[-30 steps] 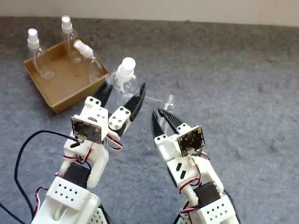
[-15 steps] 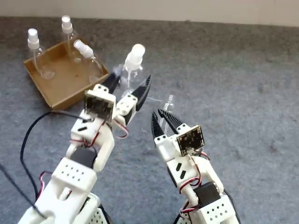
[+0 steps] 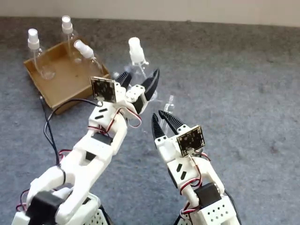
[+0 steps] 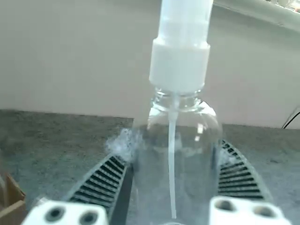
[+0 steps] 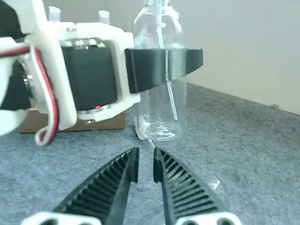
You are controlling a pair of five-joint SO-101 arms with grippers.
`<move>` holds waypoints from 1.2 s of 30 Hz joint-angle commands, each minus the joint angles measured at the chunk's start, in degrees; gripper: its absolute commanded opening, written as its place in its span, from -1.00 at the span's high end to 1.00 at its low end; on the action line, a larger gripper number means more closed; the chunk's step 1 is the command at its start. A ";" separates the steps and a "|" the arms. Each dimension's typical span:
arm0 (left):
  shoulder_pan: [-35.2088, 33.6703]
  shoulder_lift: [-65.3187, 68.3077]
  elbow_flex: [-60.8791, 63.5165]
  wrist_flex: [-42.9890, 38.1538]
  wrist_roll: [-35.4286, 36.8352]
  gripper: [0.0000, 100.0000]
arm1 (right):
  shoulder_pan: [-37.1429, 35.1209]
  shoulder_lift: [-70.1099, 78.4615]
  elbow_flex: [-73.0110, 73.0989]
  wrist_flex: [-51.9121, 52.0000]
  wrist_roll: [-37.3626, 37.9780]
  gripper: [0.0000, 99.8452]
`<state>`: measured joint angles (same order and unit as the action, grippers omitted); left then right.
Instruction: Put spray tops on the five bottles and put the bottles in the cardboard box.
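High view: my left jaws clamp a capped bottle [image 3: 136,52] aloft, right jaws barely apart. Next, I reckon: bring it over to the right hand.

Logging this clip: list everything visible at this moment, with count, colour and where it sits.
cardboard box: one, brown, far left of the carpet
capped bottles: three, clear with white spray tops, in the box, one of them leaning
held bottle: one, clear with a white spray top, upright between the left hand's fingers, right of the box
clear piece: one, see-through, on the carpet just past the right hand's tips; cannot tell what it is
carpet: one, grey, under everything
wall: one, pale, along the far edge
left hand: one, black fingers on a white arm, shut on the held bottle
right hand: one, black fingers, tips a narrow gap apart, holding nothing, low over the carpet
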<state>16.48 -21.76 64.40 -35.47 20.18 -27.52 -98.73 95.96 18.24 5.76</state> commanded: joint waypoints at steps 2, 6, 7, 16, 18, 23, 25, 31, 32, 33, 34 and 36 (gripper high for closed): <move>1.80 0.75 -4.53 -1.85 7.03 0.80 | -0.22 -0.48 9.27 0.31 0.26 0.92; 5.58 0.66 -3.12 -1.93 7.56 0.80 | -0.22 -0.48 9.27 0.31 0.26 0.92; 6.37 0.66 -2.86 -2.02 7.47 0.80 | -0.22 -0.48 9.27 0.31 0.26 0.92; 7.43 -8.84 2.95 1.23 7.47 0.80 | -0.22 -0.48 9.27 0.31 0.26 0.92; 7.43 -11.38 3.03 5.89 7.47 0.80 | -0.22 -0.48 9.27 0.31 0.26 0.92; 8.57 -17.19 3.12 15.21 7.56 0.80 | -0.22 -0.40 9.27 0.31 0.26 0.92; 9.80 -19.38 3.30 17.49 7.56 0.80 | -0.22 -0.31 9.27 0.31 0.26 0.92; 11.21 -24.75 3.30 26.20 7.56 0.80 | -0.22 -0.13 9.27 0.31 0.26 0.92; 11.12 -25.54 3.30 27.25 7.56 0.80 | -0.22 -0.13 9.27 0.31 0.26 0.92; 11.03 -26.33 3.30 28.13 7.56 0.80 | -0.22 -0.13 9.27 0.31 0.26 0.92; 11.03 -27.03 3.30 29.01 7.56 0.80 | -0.22 -0.13 9.27 0.31 0.26 0.92; 10.86 -28.00 3.30 30.15 7.56 0.80 | -0.22 -0.13 9.27 0.31 0.26 0.92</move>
<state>26.07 -45.85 67.82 -7.60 26.95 -27.60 -98.81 96.04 18.24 5.85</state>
